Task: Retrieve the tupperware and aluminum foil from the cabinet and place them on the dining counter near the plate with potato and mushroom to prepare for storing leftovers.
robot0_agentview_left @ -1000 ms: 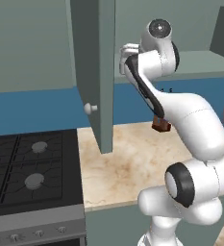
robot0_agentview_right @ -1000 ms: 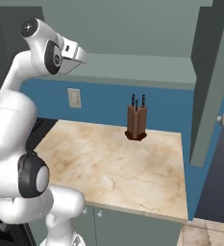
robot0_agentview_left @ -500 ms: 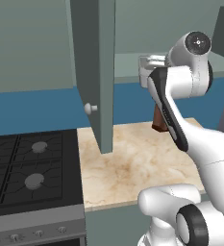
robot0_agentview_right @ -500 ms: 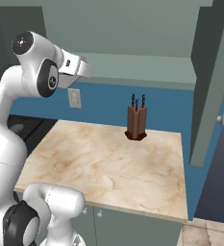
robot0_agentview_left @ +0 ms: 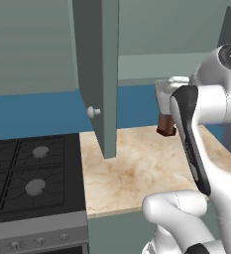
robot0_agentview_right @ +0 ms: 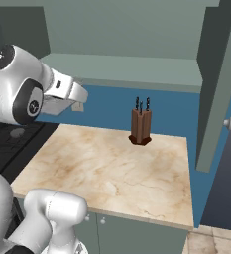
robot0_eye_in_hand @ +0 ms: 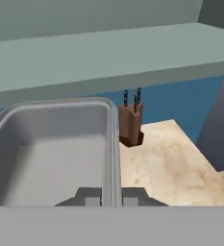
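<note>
Tupperware (robot0_eye_in_hand: pixel 51 149) is out of the cabinet (robot0_agentview_left: pixel 94 74) now, pinched by its near rim in your tool (robot0_eye_in_hand: pixel 111 196), whose jaws are pressed together on the plastic at the bottom centre of the hand view. In the right base view the tub (robot0_agentview_right: pixel 55 105) hangs under the wrist at left centre, clear of the green shelf (robot0_agentview_right: pixel 132 69) and above the marbled tabletop (robot0_agentview_right: pixel 112 168).

Compared with a second ago, your arm has swung away from the shelf and dropped lower, so the tub went from tucked up by the cabinet to hanging out over the worktop. I'd call the first pickup done.

What's left: you need to drive to the dining counter and set it by the plate, then come back for the foil. Knife block (robot0_agentview_right: pixel 141 126) sits mid-frame ahead, well apart from the tub, and the open door (robot0_agentview_left: pixel 104 99) hangs upper centre in the left view, so watch both as you turn.
</note>
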